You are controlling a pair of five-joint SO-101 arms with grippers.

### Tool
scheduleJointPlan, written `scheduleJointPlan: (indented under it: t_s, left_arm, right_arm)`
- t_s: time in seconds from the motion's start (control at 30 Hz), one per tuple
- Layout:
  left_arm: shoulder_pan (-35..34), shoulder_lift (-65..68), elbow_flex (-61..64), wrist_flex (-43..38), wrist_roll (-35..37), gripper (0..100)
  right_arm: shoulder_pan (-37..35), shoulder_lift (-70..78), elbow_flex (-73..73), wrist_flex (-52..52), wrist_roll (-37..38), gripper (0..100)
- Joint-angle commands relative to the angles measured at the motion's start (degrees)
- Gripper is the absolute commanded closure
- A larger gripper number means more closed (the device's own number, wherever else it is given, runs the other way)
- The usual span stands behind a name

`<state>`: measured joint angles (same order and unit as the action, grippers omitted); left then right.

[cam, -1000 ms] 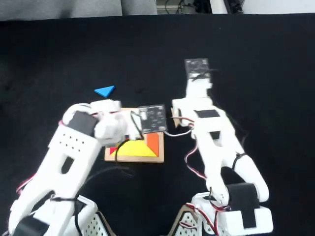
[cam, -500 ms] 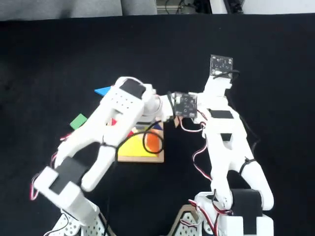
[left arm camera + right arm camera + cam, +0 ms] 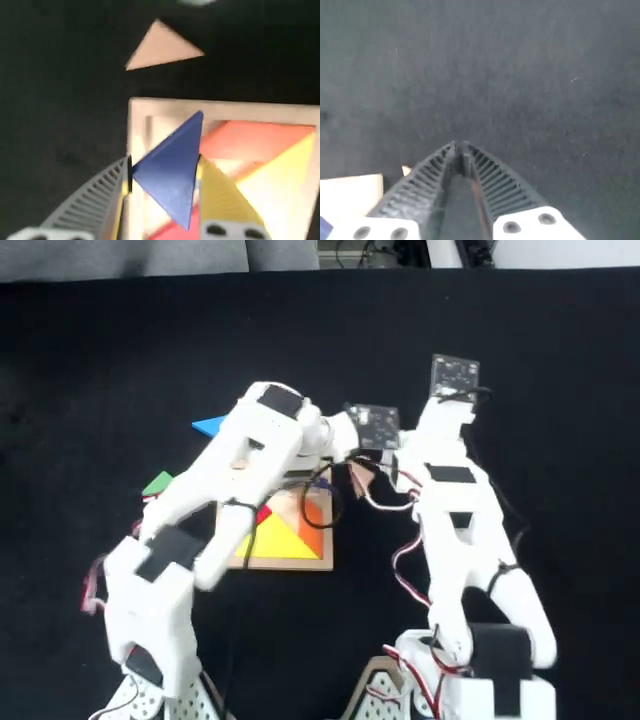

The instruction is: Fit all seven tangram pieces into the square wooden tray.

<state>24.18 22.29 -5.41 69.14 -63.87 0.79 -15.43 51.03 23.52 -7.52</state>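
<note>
**Tangram tray: three seated, one in the grip, three loose**

Square wooden tray [image 3: 290, 563]. Sits on the black cloth [image 3: 520, 340] between the left arm [image 3: 240, 460] and the right arm [image 3: 450, 510], partly under the left one. Holds three pieces as far as can be seen: large yellow triangle [image 3: 275, 538], orange piece [image 3: 316, 516] and red piece [image 3: 262, 512] (mostly hidden under the arm, so of no sure shape). Shows bare wood at the corner in the left wrist view.

Dark blue triangle [image 3: 172, 170]. Clamped in the left gripper [image 3: 162, 167], hanging tilted above that bare corner, not yet laid flat. Counts as the fourth piece, in hand but not placed.

Loose on the cloth:
- pale pink triangle [image 3: 162, 47], just beyond the tray's corner;
- light blue triangle [image 3: 210, 426], on the far side of the left arm, apart from the tray;
- green piece [image 3: 158, 483], likewise off on that side, near the arm.

Right gripper [image 3: 461, 147]. Closed tight on nothing, poised over bare cloth close to the tray's edge.

Judged progress: under half done. Left to do: lower and seat the dark blue, then fetch and fit the pink, light blue and green. Probably tightest at the last piece, with little room to spare.
</note>
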Motion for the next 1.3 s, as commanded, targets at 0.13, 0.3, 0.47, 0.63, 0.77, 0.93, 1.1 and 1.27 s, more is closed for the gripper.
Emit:
scheduleJointPlan:
  t_s: [0.13, 0.3, 0.47, 0.63, 0.77, 0.93, 1.1, 1.27]
  left_arm:
    - [0.0, 0.1, -1.5, 0.5, 0.3, 84]
    - [-0.1, 0.1, -1.7, 0.5, 0.3, 84]
    - [-0.1, -0.5, -1.7, 0.5, 0.4, 84]
    - [-0.1, -0.6, -2.1, 0.5, 0.4, 84]
    - [-1.5, -0.7, -4.4, 1.1, 0.4, 84]
    - [-3.4, -1.8, -10.9, 5.9, 0.5, 84]
    - [-3.9, -1.8, -10.9, 6.0, 0.4, 84]
    - [-3.5, -0.3, -11.3, 5.9, 0.4, 84]
  right_arm:
    - [1.2, -3.4, -0.8, -1.3, -0.3, 98.7]
    - [3.5, -3.5, -1.0, -1.2, -2.1, 98.7]
    - [6.8, -3.5, -1.2, -1.3, -7.2, 98.7]
    - [6.6, -3.5, -1.2, -1.2, -7.2, 98.7]
    - [6.5, -3.5, -1.1, -1.1, -7.2, 98.7]
    - [3.9, -3.5, -0.7, -1.1, -4.0, 98.7]
    - [2.5, -3.6, -0.2, -1.1, -1.6, 98.8]
    - [2.5, -8.0, 2.8, -1.4, -1.6, 98.8]
